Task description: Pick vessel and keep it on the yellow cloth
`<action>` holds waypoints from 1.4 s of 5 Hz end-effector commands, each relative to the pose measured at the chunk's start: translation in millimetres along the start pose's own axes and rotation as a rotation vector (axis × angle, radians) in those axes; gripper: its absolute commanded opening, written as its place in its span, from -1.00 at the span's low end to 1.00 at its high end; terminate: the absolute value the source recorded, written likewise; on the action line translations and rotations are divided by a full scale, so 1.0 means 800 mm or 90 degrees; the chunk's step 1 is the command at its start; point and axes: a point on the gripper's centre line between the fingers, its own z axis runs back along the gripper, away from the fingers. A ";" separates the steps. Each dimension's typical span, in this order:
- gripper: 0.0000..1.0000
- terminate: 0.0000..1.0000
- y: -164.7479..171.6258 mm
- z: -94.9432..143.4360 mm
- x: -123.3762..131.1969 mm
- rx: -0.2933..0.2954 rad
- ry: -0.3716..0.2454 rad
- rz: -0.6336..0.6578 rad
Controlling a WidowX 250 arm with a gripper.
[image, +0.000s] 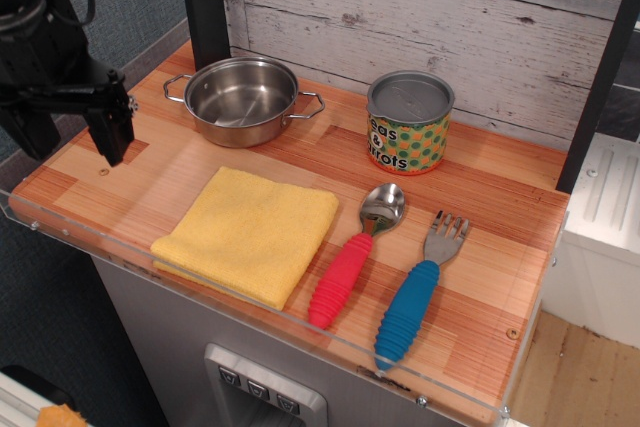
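The vessel [242,99] is a small shiny steel pot with two wire loop handles, standing empty at the back left of the wooden counter. The yellow cloth [250,232] lies folded flat in front of it, near the front edge, with nothing on it. My black gripper [72,137] hovers over the counter's left end, to the left of the pot and apart from it. Its jaws are spread wide and hold nothing; the right finger [111,132] points down at the counter.
A lidded green-and-orange dotted can [408,124] stands right of the pot. A red-handled spoon [355,257] and a blue-handled fork [418,292] lie right of the cloth. A clear plastic lip [250,322] runs along the front edge. A plank wall [430,7] backs the counter.
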 end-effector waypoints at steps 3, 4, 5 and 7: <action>1.00 -1.00 -0.045 -0.010 0.102 -0.039 -0.115 0.351; 1.00 -1.00 -0.052 -0.020 0.123 -0.044 -0.134 0.434; 1.00 -1.00 -0.058 -0.040 0.136 -0.043 -0.112 0.465; 1.00 -1.00 -0.051 -0.073 0.137 -0.029 -0.069 0.473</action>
